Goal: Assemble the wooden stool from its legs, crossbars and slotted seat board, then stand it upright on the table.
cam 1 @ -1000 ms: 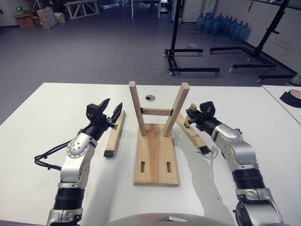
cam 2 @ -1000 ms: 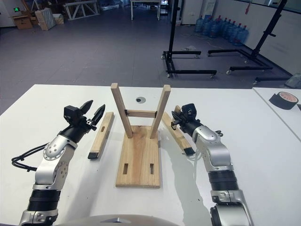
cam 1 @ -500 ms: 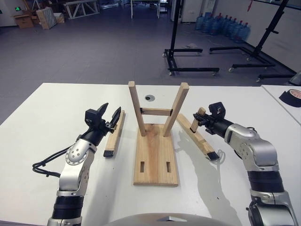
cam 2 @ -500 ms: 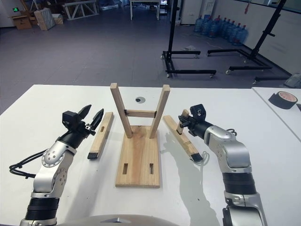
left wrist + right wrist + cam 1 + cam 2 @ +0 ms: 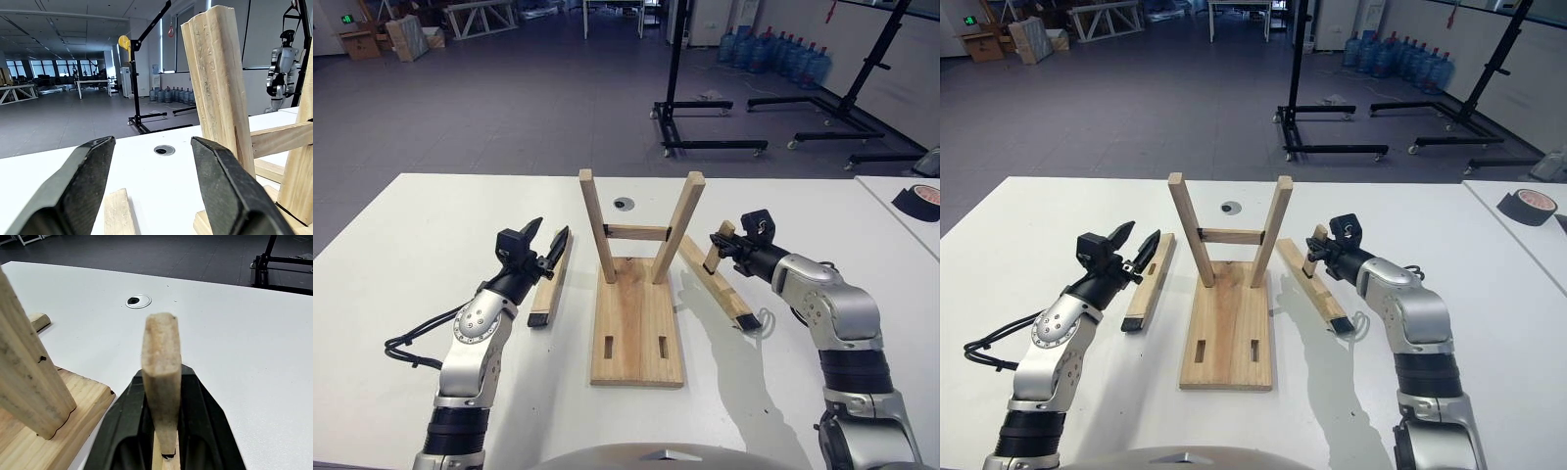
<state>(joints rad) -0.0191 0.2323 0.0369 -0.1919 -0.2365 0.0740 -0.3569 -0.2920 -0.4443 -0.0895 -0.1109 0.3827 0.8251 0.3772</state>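
Observation:
The slotted seat board (image 5: pixel 637 328) lies flat mid-table. Two legs (image 5: pixel 595 225) stand tilted in its far slots, joined by a crossbar (image 5: pixel 639 232). A loose leg (image 5: pixel 551 277) lies left of the board; my left gripper (image 5: pixel 549 235) hovers open over its far end, its fingers (image 5: pixel 73 196) well above that leg (image 5: pixel 120 215). Right of the board lies another leg (image 5: pixel 722 284). My right gripper (image 5: pixel 724 247) is shut on a short crossbar (image 5: pixel 161 362) that stands up from this leg.
Two empty slots (image 5: pixel 610 345) show near the board's front end. A cable hole (image 5: pixel 624 204) sits behind the stool. A black tape roll (image 5: pixel 915 201) lies at the far right. A black cable (image 5: pixel 406 343) trails by my left arm.
The right gripper swung right with the crossbar and leg, then came partly back toward the stool. The left gripper dropped slightly over the left leg.

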